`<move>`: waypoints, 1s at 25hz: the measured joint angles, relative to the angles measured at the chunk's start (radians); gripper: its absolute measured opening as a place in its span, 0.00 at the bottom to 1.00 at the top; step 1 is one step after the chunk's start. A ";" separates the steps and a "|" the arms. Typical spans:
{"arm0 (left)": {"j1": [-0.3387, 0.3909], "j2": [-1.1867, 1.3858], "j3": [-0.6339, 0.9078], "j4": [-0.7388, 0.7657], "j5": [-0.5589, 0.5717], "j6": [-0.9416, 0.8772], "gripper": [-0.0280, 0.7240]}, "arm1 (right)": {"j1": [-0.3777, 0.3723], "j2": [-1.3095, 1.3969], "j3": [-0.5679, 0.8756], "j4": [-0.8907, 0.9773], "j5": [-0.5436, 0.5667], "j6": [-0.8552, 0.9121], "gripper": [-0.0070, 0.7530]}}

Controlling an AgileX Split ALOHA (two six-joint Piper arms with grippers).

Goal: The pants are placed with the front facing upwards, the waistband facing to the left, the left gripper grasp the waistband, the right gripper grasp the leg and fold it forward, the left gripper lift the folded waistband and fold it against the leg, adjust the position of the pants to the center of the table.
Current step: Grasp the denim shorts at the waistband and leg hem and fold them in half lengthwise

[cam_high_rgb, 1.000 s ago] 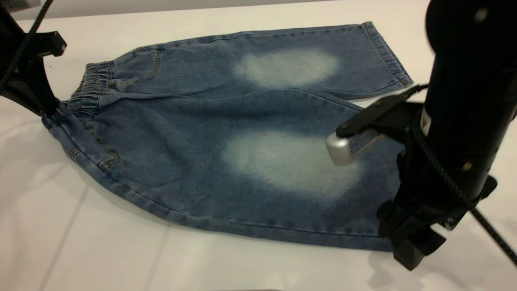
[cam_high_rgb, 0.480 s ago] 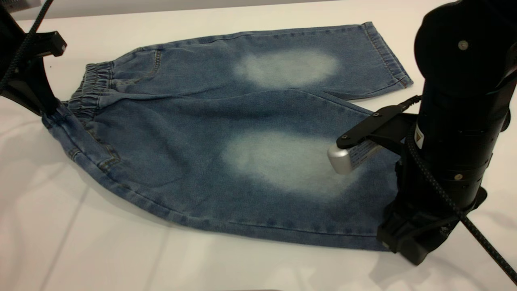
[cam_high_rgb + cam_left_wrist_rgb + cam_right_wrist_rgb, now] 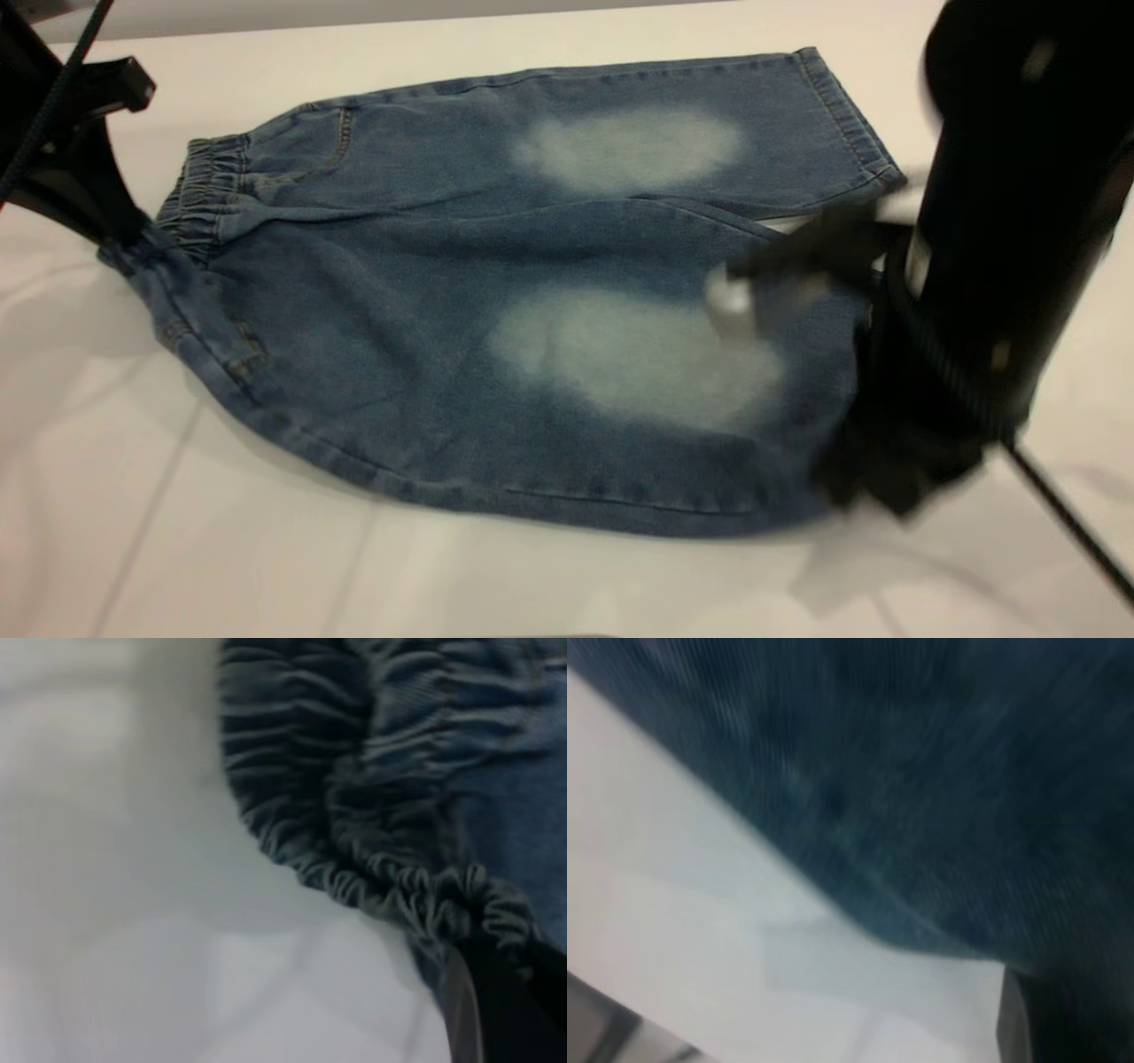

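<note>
The blue denim pants (image 3: 443, 292) lie flat on the white table (image 3: 221, 549), front up, with a pale oval on each leg. The ruched waistband (image 3: 199, 190) points left. My left gripper (image 3: 120, 244) is shut on the waistband's near corner; in the left wrist view the gathered band (image 3: 354, 815) runs into its black finger (image 3: 514, 1010). My right gripper (image 3: 873, 492) is at the near leg's hem corner, shut on the leg. The right wrist view shows denim (image 3: 921, 797) right against its finger (image 3: 1063, 1019).
The right arm's thick black body (image 3: 1019, 177) and its silver wrist camera (image 3: 731, 306) hang over the near leg's hem end. A black cable (image 3: 1072, 523) trails off to the right. Bare tabletop runs along the front and left of the pants.
The right gripper has shifted slightly inward and shut on the near leg's hem corner. The left gripper has nudged the waistband corner a little to the right.
</note>
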 joint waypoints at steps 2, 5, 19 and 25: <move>0.000 0.000 0.000 -0.046 0.009 0.048 0.09 | -0.034 -0.075 -0.001 0.000 0.000 0.000 0.05; 0.000 0.000 0.000 -0.131 -0.005 0.115 0.09 | -0.104 -0.160 -0.026 0.000 0.003 0.000 0.05; 0.000 0.000 0.000 -1.087 -0.141 0.668 0.09 | -0.204 -0.202 -0.100 0.051 -0.174 -0.002 0.05; 0.000 0.000 0.000 -1.362 -0.145 0.765 0.09 | -0.232 -0.202 -0.100 0.114 -0.328 -0.002 0.05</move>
